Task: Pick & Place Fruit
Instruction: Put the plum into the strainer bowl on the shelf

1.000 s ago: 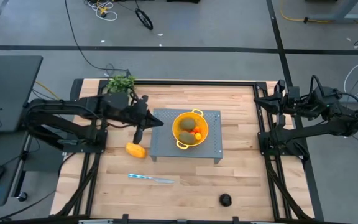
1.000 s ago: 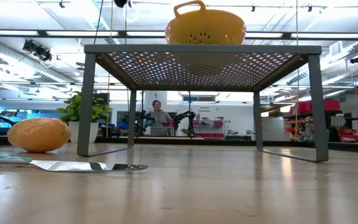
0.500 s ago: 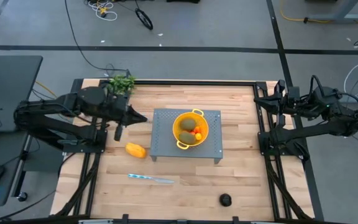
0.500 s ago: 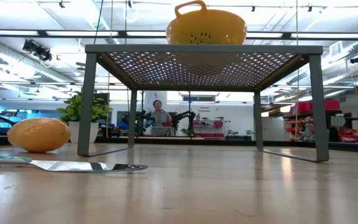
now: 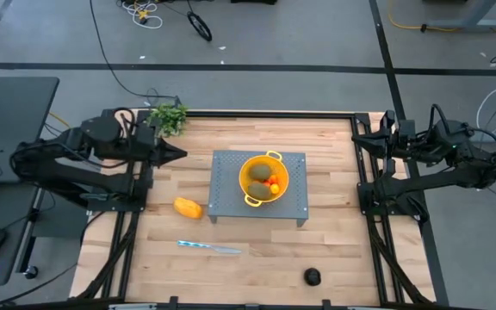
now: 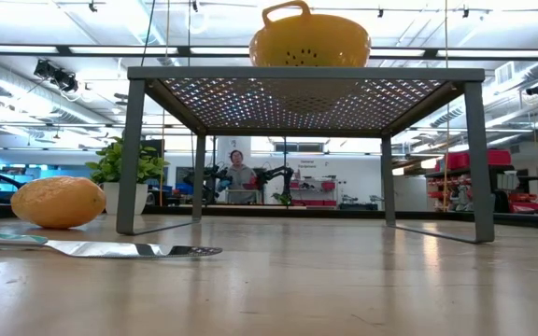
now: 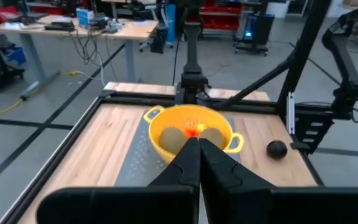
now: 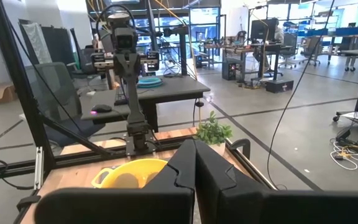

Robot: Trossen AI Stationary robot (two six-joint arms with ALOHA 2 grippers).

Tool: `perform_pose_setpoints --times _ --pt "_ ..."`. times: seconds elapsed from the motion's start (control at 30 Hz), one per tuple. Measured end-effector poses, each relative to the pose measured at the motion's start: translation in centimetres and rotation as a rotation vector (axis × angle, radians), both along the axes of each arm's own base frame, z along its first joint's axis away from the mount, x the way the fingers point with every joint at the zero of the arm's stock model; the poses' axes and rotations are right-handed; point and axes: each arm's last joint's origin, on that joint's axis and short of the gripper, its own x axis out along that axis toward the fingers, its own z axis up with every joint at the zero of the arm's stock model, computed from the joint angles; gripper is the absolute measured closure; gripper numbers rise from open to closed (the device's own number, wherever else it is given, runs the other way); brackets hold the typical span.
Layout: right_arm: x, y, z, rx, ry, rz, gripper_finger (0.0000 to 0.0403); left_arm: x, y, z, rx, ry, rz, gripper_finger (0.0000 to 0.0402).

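A black ball [image 5: 313, 276] sits alone near the front edge of the table [image 5: 257, 258], well apart from all else. The knife [image 5: 209, 248] lies flat on the wood, farther left. Just behind it is the orange fruit [image 5: 189, 207], beside the front left leg of the gray stand [image 5: 231, 194].

On the stand sits a yellow bowl [image 5: 251, 182] with holes. In it are two green ovals [image 5: 263, 182] and tiny red balls [image 5: 274, 182].

The left gripper [image 5: 176, 153] hangs over the table, left of the stand, pinched closed with nothing in it. The green leaves [image 5: 169, 115] are at the back left corner.

The right gripper [image 5: 357, 139] waits at the right edge, also closed and empty.
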Motion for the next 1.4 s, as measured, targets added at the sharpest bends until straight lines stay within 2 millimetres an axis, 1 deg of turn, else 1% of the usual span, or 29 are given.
perform_pose_setpoints --times 0.17,0.4,0.47,0.63,0.73,0.83,1.0,1.1,1.27,1.4 --pt "0.0 0.0 0.0 0.0 0.0 0.0 0.04 -1.2 0.1 -0.1 0.001 0.009 0.016 0.04" --pt "0.0 0.0 0.0 0.0 0.0 0.0 0.04 -1.8 0.1 -0.1 0.03 0.013 0.036 0.04" --pt "0.0 0.0 0.0 0.0 0.0 0.0 0.04 -1.6 0.1 -0.6 0.03 0.008 0.034 0.04" --pt "0.0 0.0 0.0 0.0 0.0 0.001 0.04 -1.5 0.0 -3.3 -0.022 -0.014 0.011 0.04" --pt "0.0 0.0 0.0 0.0 0.0 0.002 0.04 -2.1 0.0 -4.1 -0.046 -0.058 -0.008 0.04" --pt "0.0 0.0 0.0 0.0 0.0 0.012 0.04 -3.0 0.0 -4.7 -0.06 -0.079 -0.009 0.04" --pt "0.0 0.2 0.0 -0.007 0.001 0.061 0.04 -4.8 0.0 -4.5 -0.07 -0.147 -0.002 0.04" --pt "0.1 0.2 0.0 -0.018 0.005 0.063 0.04 -5.4 0.0 -4.4 -0.078 -0.169 -0.002 0.04" --pt "0.8 0.3 -0.1 -0.021 0.028 0.074 0.04 -5.7 0.1 -4.3 -0.076 -0.181 0.024 0.04" --pt "2.0 0.4 -0.4 -0.021 0.069 0.114 0.04 -5.6 0.1 -4.4 -0.072 -0.177 0.026 0.04"
